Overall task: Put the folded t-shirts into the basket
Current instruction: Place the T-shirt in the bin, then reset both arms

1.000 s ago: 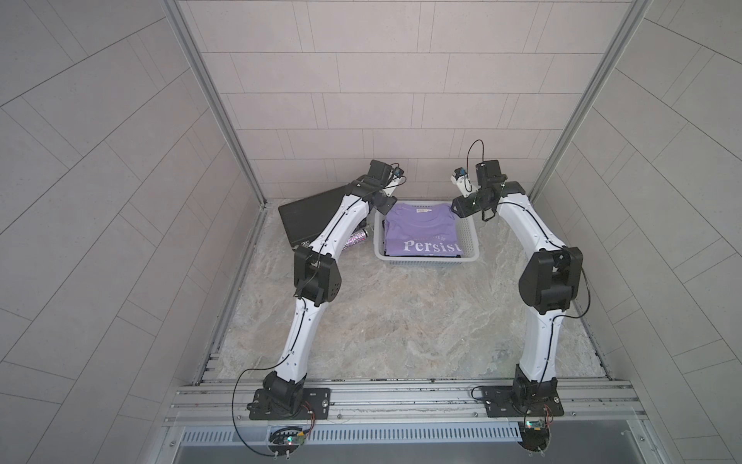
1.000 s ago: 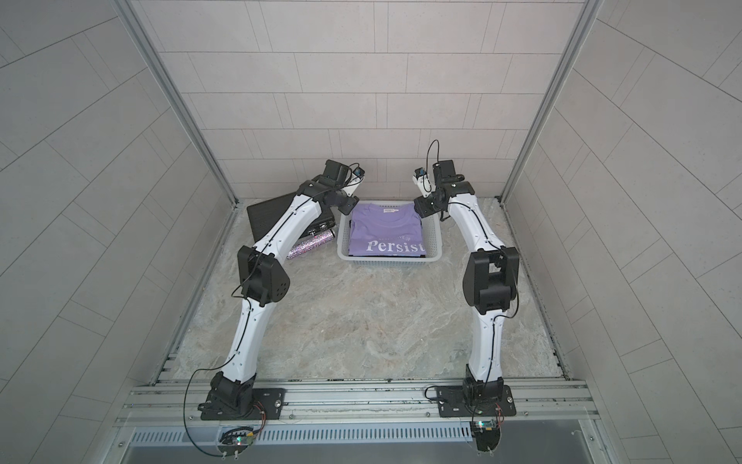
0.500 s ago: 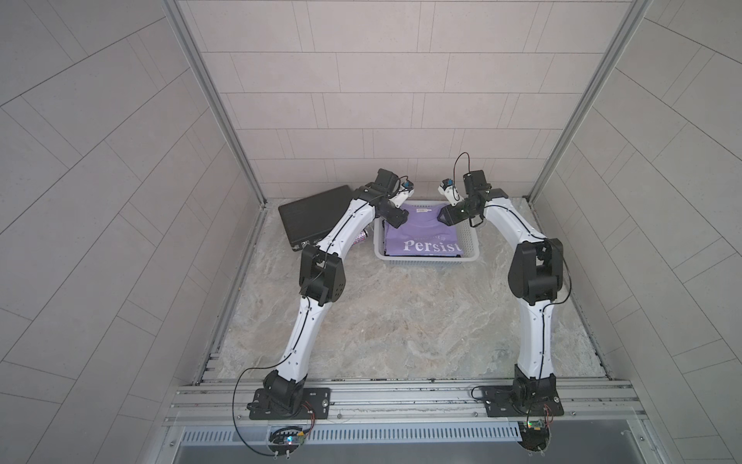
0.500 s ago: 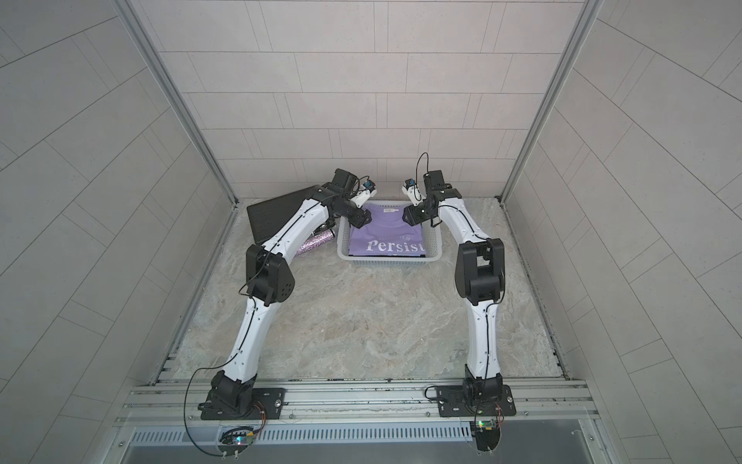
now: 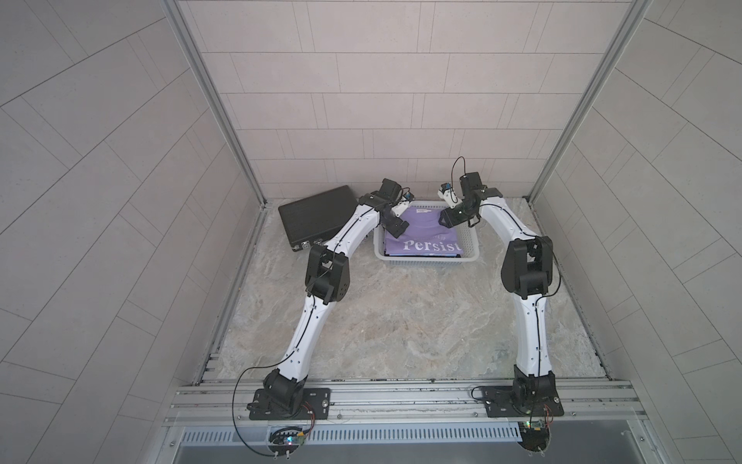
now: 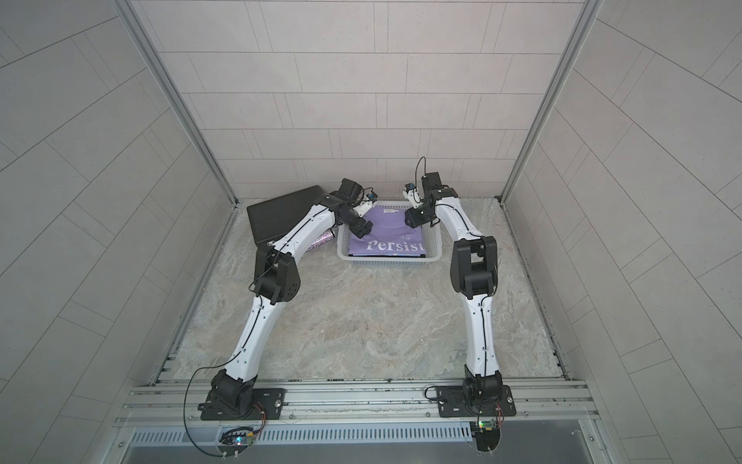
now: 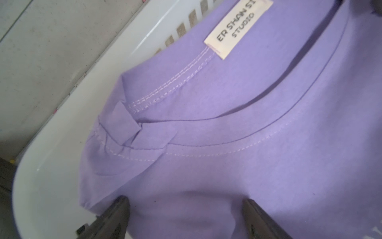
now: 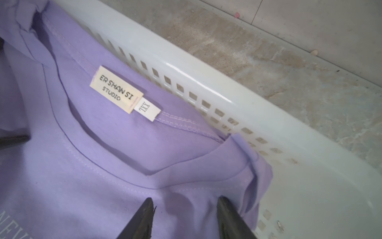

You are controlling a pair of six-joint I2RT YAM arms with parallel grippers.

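the marble table [image 5: 401,329] lies nearest. farther back the white basket [image 5: 425,261] holds the lilac shirt [image 5: 425,237] on top, "persist" facing up. the left gripper [image 7: 186,209] hangs over the shirt's collar corner with its jaws spread apart, gripping nothing. the right gripper [image 8: 186,209] is parted too, astride a fabric fold. a black case [image 5: 317,217] sits beyond, left of the basket.

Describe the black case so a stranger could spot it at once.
Start at the white perforated plastic basket holding the lilac "Persist" t-shirt near the back wall. On the robot's left of it, near the back corner, lies the flat black ribbed briefcase. It is the only dark, hard-sided, closed thing on the marbled table.
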